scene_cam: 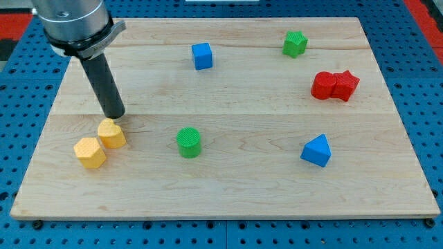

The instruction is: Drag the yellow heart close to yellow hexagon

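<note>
Tip at yellow pair, board's lower-left part.

My tip [115, 115] touches the top edge of the yellow heart [111, 133], at its 12 o'clock; the bare rod grips nothing and leans up toward 11 o'clock into the grey arm housing [73, 24]. Yellow hexagon [90, 152] sits against the heart at its 8 o'clock. Heart's pointing direction and long axis: cannot tell. Wooden board [228, 187] rests on blue pegboard [429, 104]. Elsewhere: green cylinder [188, 142], blue cube [202, 56], green block [295, 43], two touching red blocks [335, 86], blue triangular block [317, 151].
</note>
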Controlling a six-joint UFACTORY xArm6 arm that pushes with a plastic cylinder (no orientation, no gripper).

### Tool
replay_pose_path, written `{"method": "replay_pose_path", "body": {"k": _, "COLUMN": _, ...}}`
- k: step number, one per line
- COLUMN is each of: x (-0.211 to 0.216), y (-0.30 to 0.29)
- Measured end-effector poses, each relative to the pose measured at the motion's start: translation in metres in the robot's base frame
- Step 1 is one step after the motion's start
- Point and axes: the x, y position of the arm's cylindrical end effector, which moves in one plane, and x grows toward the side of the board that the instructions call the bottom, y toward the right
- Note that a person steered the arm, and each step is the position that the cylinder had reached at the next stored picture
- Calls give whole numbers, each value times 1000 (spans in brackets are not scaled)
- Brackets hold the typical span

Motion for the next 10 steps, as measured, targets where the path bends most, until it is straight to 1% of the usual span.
{"method": "replay_pose_path", "body": {"k": 1, "x": 17, "y": 44}}
{"method": "replay_pose_path", "body": {"k": 2, "x": 32, "y": 30}}
{"method": "replay_pose_path", "body": {"k": 3, "x": 34, "y": -4}}
{"method": "replay_pose_path", "body": {"k": 4, "x": 34, "y": -21}}
{"method": "replay_pose_path", "body": {"k": 8, "x": 32, "y": -20}}
{"method": "replay_pose_path", "body": {"k": 10, "x": 24, "y": -42}}
